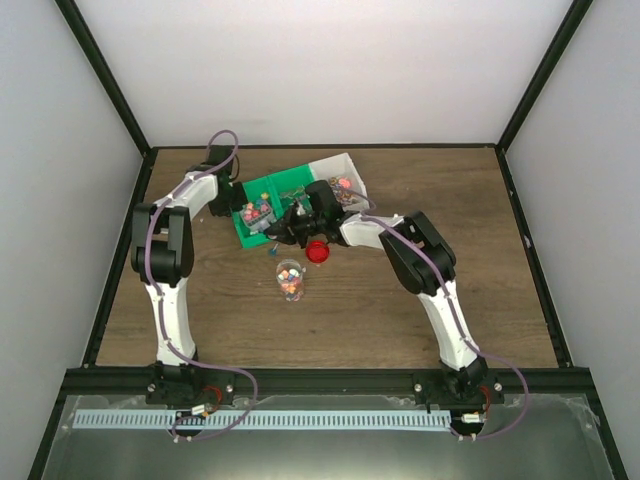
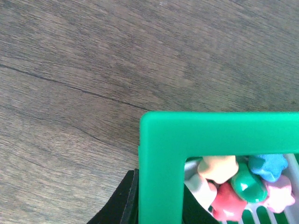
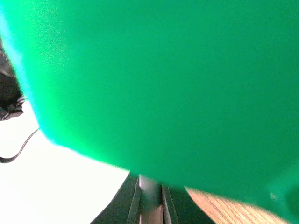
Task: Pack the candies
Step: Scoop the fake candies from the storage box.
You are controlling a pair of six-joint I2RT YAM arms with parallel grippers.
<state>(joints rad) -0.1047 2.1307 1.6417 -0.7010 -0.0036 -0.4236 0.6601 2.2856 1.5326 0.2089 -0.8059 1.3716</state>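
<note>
The candies (image 2: 233, 182) lie in the green tray (image 2: 159, 154) just beyond the jar (image 1: 290, 278) — left gripper (image 1: 243, 208) clamped on it, right gripper (image 1: 296, 222) closed too.

top camera looks down; both wrist cameras sit against green plastic (image 2: 210, 130).

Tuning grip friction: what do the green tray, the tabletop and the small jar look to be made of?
Green tray: likely moulded plastic with a smooth satin finish; uniform colour, soft sheen, rounded corner.
Tabletop: wood or wood-look laminate, matte; brown grain lines run across it.
Small jar: clear, since the candies inside show through; glass or plastic, cannot tell.
</note>
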